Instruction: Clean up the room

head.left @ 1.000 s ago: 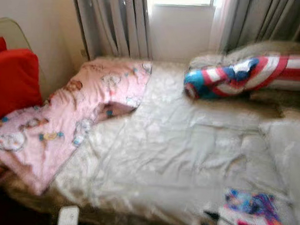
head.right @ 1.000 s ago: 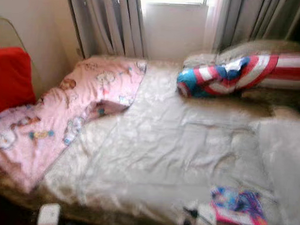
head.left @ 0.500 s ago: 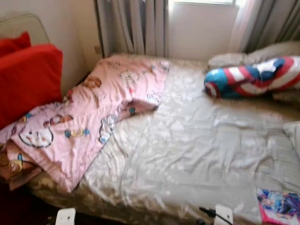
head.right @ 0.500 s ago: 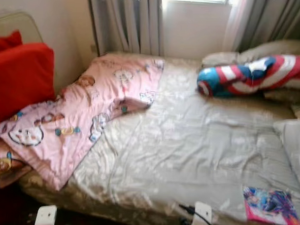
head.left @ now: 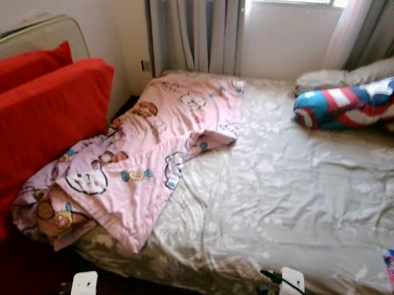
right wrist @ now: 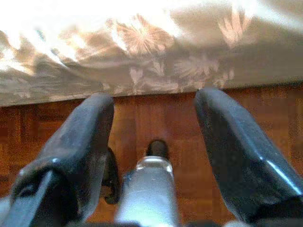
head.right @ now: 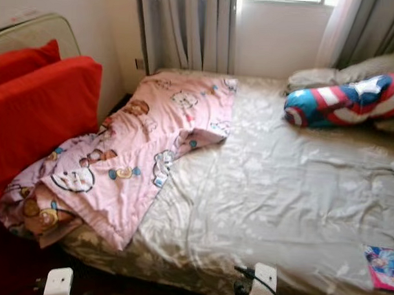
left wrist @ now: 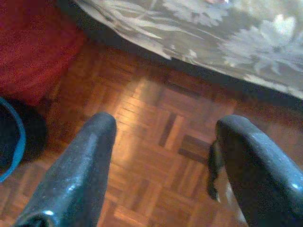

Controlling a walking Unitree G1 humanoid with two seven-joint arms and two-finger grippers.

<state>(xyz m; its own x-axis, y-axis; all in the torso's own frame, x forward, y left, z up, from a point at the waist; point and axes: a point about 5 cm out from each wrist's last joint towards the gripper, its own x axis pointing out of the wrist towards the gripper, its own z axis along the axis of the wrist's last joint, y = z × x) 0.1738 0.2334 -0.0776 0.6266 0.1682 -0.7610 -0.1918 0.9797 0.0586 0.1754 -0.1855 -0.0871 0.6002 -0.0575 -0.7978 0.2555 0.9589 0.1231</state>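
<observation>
A pink cartoon-print blanket [head.left: 151, 159] lies crumpled over the left side of the bed [head.left: 299, 190] and hangs off its near left corner. A red, white and blue bolster pillow [head.left: 350, 104] rests at the head of the bed on the right. A colourful book [head.right: 384, 267] lies flat on the sheet at the right edge. My left gripper [left wrist: 165, 124] hangs open over the parquet floor beside the bed's flowered skirt. My right gripper [right wrist: 154, 99] is open too, low over the floor in front of the skirt, holding nothing.
Big red cushions [head.left: 43, 116] stand against the wall to the left of the bed, touching the blanket. Grey curtains [head.left: 194, 31] and a window are behind the bed. A dark round object with a blue rim [left wrist: 12, 137] sits on the parquet [left wrist: 156, 118].
The camera has swung left: the red cushions fill more of the left side, and the pillow and book have slid toward the right edge. Nothing on the bed has moved.
</observation>
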